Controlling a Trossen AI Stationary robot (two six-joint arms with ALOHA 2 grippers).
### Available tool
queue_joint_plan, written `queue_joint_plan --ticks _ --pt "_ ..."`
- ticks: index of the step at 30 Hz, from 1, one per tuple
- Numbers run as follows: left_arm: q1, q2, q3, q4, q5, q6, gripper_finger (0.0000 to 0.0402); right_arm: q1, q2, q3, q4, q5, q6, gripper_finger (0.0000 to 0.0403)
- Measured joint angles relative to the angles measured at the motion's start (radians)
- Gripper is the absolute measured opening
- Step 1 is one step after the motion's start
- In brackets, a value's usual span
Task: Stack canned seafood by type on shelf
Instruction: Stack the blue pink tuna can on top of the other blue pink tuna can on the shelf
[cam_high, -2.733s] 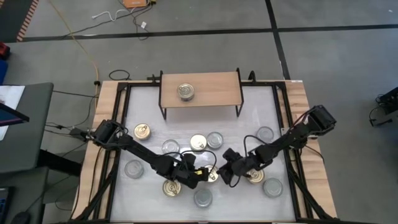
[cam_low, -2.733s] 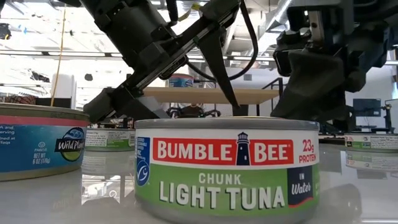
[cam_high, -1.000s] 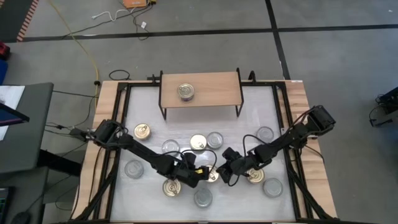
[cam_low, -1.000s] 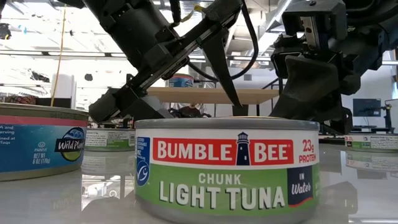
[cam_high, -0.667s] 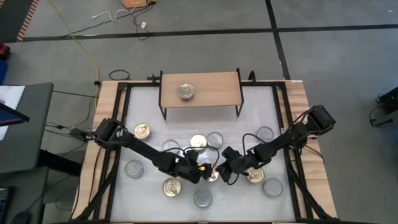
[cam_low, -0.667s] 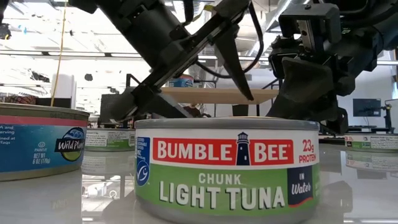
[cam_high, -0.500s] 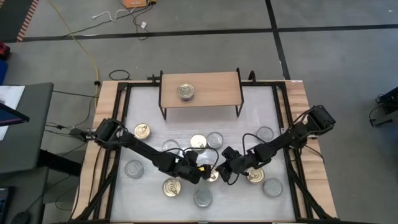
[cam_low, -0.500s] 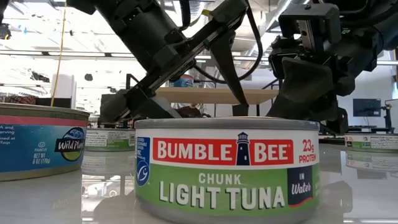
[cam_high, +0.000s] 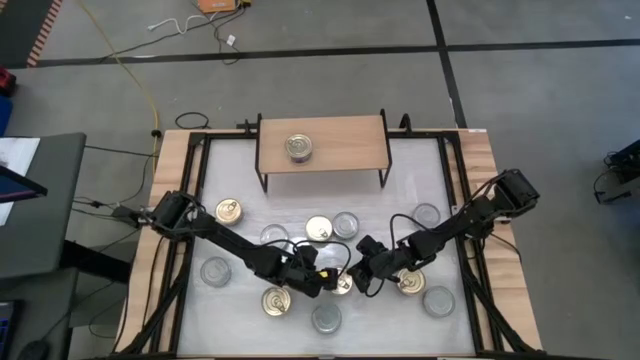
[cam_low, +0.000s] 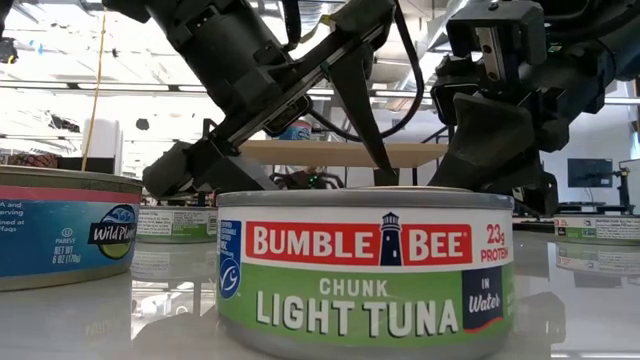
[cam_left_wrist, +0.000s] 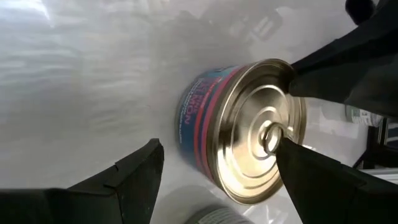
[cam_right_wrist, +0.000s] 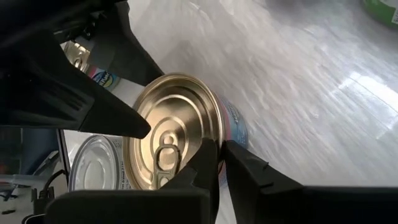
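Observation:
A gold-lid can (cam_high: 342, 283) with a blue and pink label lies at the table's front middle, between both grippers. My left gripper (cam_high: 320, 276) is open, its fingers (cam_left_wrist: 138, 169) flanking this can (cam_left_wrist: 249, 134) without closing on it. My right gripper (cam_high: 361, 276) comes from the other side, its fingers (cam_right_wrist: 205, 163) pinched nearly together on the can's (cam_right_wrist: 171, 146) rim. The shelf (cam_high: 350, 145) stands at the back with one can (cam_high: 299, 148) on it.
Loose cans surround the grippers: gold lids (cam_high: 229, 210) (cam_high: 319, 229) (cam_high: 276, 301) (cam_high: 410, 283), silver lids (cam_high: 346, 224) (cam_high: 427, 214) (cam_high: 215, 271) (cam_high: 326, 318) (cam_high: 438, 301). A green tuna can (cam_low: 365, 270) and a blue-label can (cam_low: 60, 235) fill the low view's foreground.
My right gripper's fingers have drawn closer together at the gold-lid can's rim. The left arm has shifted slightly beside the can. The other cans have not moved.

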Motion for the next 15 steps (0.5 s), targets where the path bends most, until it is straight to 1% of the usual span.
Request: queue_joint_plan --ticks 3,11,15 --pt "-0.002 0.0 0.0 0.026 0.0 0.0 0.0295 0.0 0.0 0.0 0.0 0.0 0.0 0.0055" --pt "-0.008 0.001 -0.012 0.03 -0.001 -0.009 0.0295 0.0 0.0 0.0 -0.009 0.0 0.002 0.0055" --pt "-0.018 0.001 -0.012 0.029 -0.026 -0.013 0.0295 0.004 0.0 0.0 -0.025 0.0 0.017 0.0055"
